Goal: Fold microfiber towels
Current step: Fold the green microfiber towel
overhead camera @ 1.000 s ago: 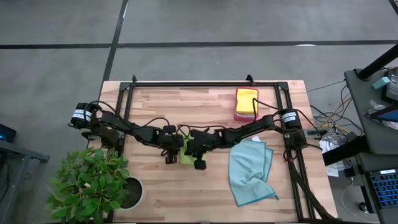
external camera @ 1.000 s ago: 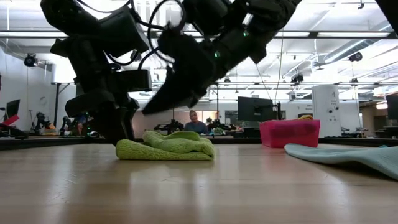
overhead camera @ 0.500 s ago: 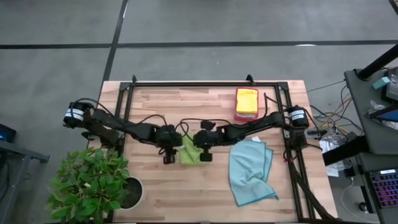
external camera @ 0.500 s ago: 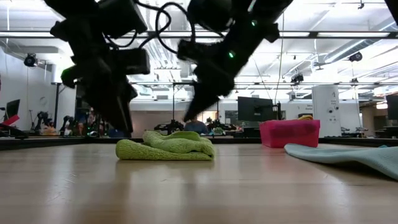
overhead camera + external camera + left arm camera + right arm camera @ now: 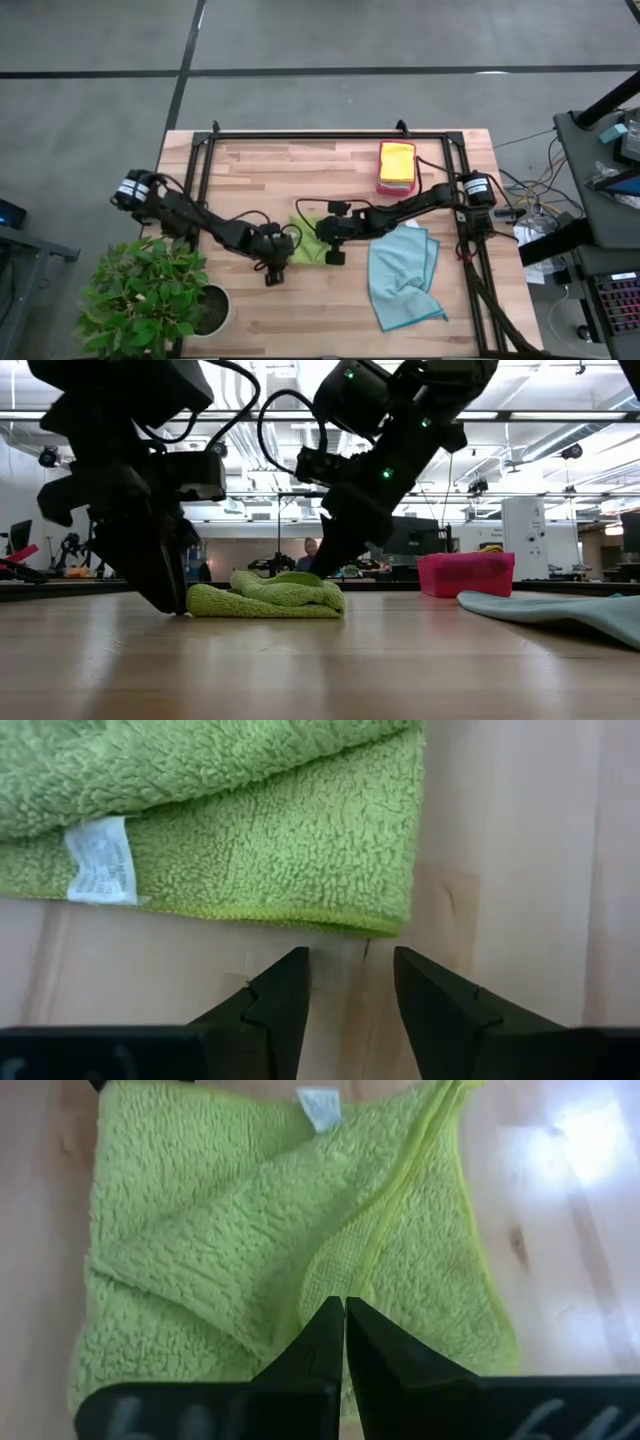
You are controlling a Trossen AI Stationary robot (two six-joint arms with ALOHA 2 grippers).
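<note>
From above, the lime green towel (image 5: 308, 245) lies folded mid-surface (image 5: 250, 170), my left claw (image 5: 270, 275) just beside it, my right claw (image 5: 333, 255) at its other side. Level view: left claw (image 5: 178, 605) touches down by its edge. Left wrist: fingers (image 5: 275, 1000) parted, empty, towel (image 5: 250, 830) just ahead. Right wrist: fingers (image 5: 320, 1345) pressed together over the towel (image 5: 200, 1250).

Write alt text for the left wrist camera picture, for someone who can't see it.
A folded lime green microfiber towel with a white label lies on a pale wooden table. The left pincer is open just short of the towel's corner, holding nothing.
</note>
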